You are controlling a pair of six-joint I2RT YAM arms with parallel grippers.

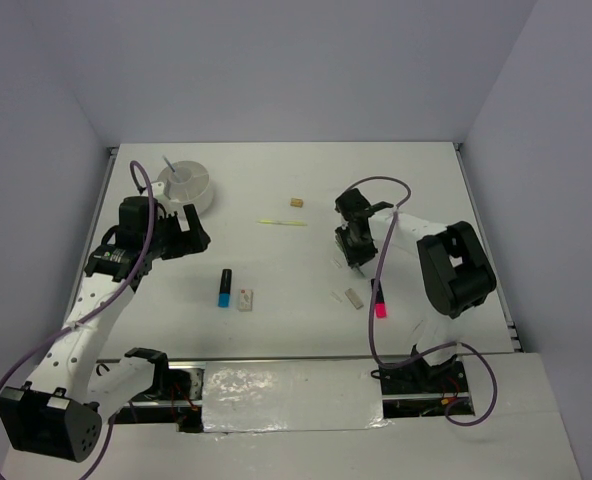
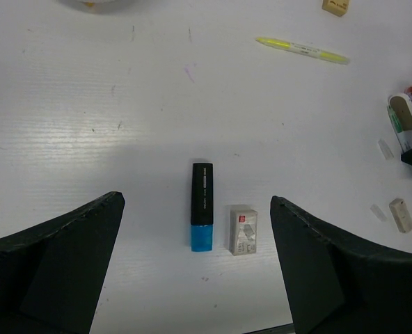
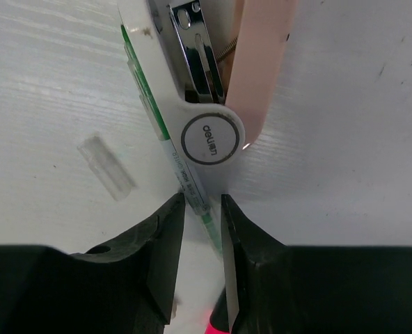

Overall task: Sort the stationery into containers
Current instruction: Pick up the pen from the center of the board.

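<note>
Your right gripper [image 3: 202, 203] is straddling the pen [image 3: 181, 174] beneath the stapler [image 3: 209, 136], jaws nearly together; a firm clamp cannot be confirmed. Your left gripper [image 2: 197, 202] is hanging wide apart over the marker [image 2: 202, 209].

Blue-and-black marker [image 2: 202, 206] flat beside white eraser [image 2: 243, 230]

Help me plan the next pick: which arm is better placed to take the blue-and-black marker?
Left. The open left gripper hangs over the marker, framed between its fingers; the right gripper straddles a green pen elsewhere.
</note>
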